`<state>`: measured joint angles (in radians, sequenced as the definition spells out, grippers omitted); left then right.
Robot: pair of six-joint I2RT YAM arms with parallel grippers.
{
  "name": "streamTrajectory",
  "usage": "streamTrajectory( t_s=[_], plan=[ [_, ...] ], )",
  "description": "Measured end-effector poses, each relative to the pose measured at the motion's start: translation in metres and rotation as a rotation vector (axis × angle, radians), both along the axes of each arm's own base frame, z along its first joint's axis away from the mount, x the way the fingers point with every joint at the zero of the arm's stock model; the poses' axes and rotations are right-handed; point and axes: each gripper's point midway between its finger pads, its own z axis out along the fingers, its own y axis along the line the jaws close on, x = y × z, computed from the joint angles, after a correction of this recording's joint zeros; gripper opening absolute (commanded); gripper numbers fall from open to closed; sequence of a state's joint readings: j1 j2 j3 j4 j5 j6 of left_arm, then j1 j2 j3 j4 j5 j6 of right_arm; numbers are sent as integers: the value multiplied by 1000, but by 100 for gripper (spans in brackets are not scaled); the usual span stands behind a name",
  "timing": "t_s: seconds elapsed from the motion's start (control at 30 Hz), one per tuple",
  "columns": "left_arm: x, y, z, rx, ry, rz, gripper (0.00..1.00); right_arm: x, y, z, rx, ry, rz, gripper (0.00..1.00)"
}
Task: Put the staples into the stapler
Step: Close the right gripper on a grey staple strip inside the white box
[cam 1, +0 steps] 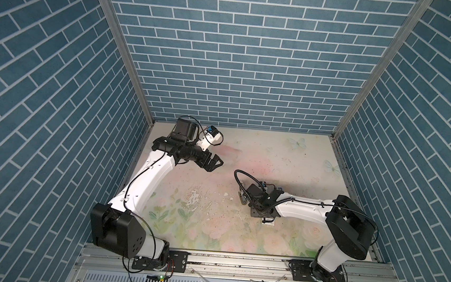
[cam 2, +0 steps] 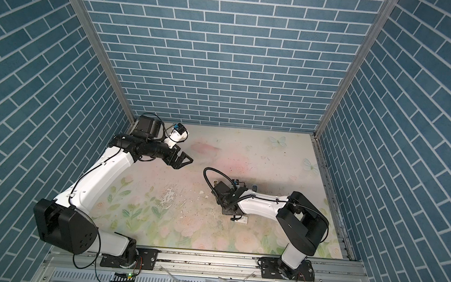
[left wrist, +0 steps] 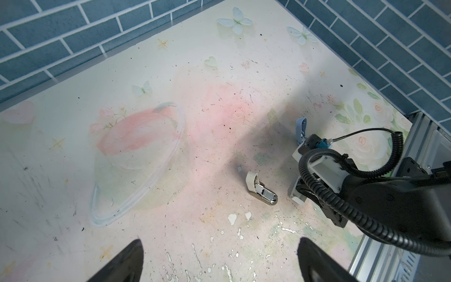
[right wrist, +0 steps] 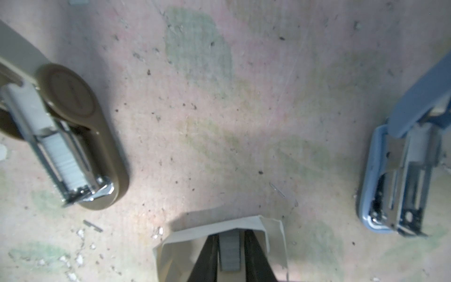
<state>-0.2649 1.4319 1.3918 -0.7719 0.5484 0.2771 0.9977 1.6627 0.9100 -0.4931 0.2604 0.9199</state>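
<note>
Right hand: the right gripper (right wrist: 230,240) is down in the tray. It has one finger on each side of the staples. The fingers are very close to the strip, but I cannot tell if they squeeze it.
Left hand: the left gripper (cam 1: 215,165) hangs in the air, well apart from the right one. Its fingers are spread wide.
Staples: the staples (right wrist: 230,256) are a short grey strip lying in the tray.
Tray: the tray (right wrist: 274,234) is small cream cardboard and sits on the table (right wrist: 219,97).
Brown one: the brown stapler (right wrist: 105,156) lies flipped open on the table. A shiny pale row sits in its slot.
Blue one: the blue stapler (right wrist: 380,185) lies open too, well apart from the brown stapler.
</note>
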Motion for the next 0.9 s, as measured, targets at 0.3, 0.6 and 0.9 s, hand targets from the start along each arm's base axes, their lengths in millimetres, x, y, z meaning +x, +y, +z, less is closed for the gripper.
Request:
streamTrajectory(
  t_s=[0.3,0.6,0.9],
  plan=[
    [0,0,0,0,0,0,100,5,2,0,8,-12,-6,26],
    [0,0,0,0,1,1,99,10,8,0,28,-25,-11,21],
    [0,0,0,0,1,0,100,15,13,0,48,-41,-4,9]
  ],
)
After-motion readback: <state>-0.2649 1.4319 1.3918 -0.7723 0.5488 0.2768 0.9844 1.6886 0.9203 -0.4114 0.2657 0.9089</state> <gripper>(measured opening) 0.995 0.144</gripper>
